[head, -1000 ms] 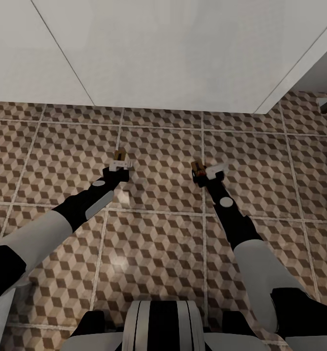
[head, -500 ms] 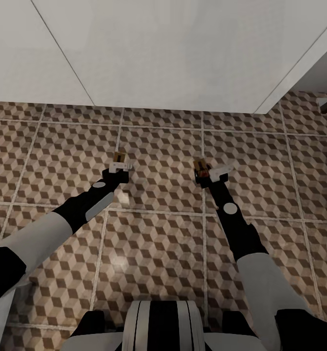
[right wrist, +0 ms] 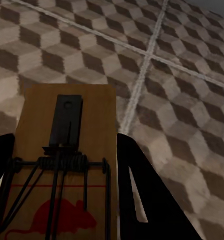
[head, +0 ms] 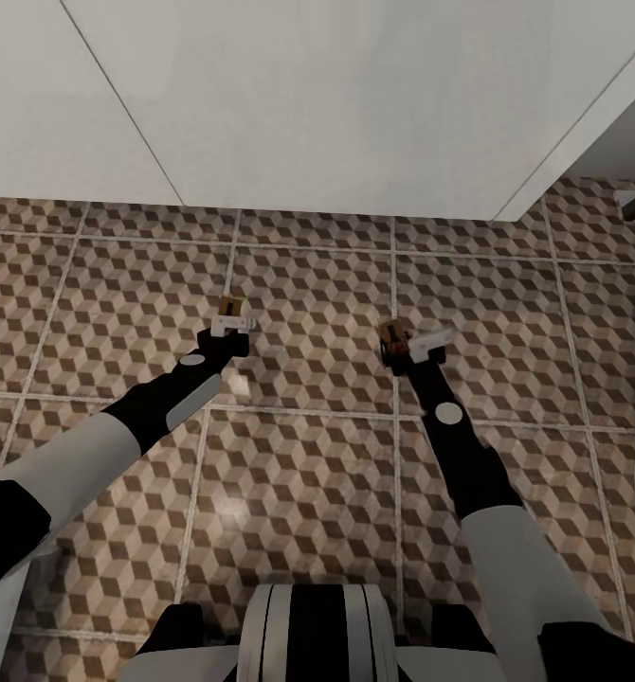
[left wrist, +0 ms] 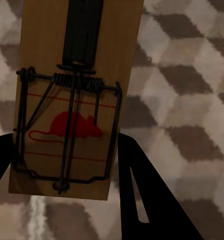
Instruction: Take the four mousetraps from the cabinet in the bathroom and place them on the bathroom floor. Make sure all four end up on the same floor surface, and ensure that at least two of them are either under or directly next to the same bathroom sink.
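Two mousetraps are in the robot's grip, one per arm, both held out low over the bathroom floor (head: 299, 284) with its brown, beige and cream cube tiles. In the head view the left gripper (head: 230, 322) pinches the left mousetrap (head: 229, 306) above a pale grout line, while the right gripper (head: 414, 343) pinches the right mousetrap (head: 391, 333) just beside another grout line. The two arms are well apart, roughly level with each other.

From the left wrist camera, the left trap (left wrist: 74, 95) is a brown wooden board with a dark wire spring and bar and a red mouse print, clamped between the dark fingers (left wrist: 142, 195) at its sides. The right wrist camera shows the same kind of board (right wrist: 66, 165) squeezed between that gripper's fingers (right wrist: 142, 195), tiles beyond it.

A broad white surface (head: 336, 95) fills the upper part of the head view.
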Robot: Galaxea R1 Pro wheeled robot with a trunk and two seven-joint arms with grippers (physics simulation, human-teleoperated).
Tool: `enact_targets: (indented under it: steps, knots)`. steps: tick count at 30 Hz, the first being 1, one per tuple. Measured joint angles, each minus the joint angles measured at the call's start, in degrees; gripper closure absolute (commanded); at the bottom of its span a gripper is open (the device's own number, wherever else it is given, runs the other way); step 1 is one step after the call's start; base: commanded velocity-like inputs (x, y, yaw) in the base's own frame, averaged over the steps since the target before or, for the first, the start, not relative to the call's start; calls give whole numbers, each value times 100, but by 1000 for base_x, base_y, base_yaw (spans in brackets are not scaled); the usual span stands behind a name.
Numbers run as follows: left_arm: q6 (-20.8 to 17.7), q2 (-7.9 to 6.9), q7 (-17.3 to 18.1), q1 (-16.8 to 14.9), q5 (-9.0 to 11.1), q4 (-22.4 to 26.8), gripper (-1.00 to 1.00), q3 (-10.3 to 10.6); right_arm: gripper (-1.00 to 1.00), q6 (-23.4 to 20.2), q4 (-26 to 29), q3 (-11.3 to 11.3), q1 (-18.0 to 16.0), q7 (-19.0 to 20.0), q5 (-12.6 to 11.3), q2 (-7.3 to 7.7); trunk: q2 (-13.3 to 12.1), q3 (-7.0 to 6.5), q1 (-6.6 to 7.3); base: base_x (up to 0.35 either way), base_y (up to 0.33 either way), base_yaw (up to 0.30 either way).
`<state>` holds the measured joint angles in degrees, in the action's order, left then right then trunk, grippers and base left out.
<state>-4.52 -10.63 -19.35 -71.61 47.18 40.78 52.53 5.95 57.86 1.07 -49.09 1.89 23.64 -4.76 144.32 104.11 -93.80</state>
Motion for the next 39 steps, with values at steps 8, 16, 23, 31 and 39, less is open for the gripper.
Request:
enact_targets:
  steps: [8,16,23,31,39]
  knots:
    - [0,-1,-1,5,6,2,100,0,100,-836,-696,17,-437,-9,-37,-10,0,0,0,0,0,0]
    - [0,0,-1,5,7,7,100,8,100,-751,-2135,20,-1153,-709,-56,-15,0,0,0,0,0,0]
    - [0,8,-1,5,13,14,100,17,100,-482,-2412,20,-1312,-908,-52,-19,0,0,0,0,0,0]
    - [0,9,0,140,5,10,100,18,100,-10,-2169,-35,-1323,-888,-37,-6,0,0,0,0,0,0]
    - [0,9,0,194,-1,9,100,19,100,14,-2039,-47,-1319,-941,-24,-13,0,0,0,0,0,0]
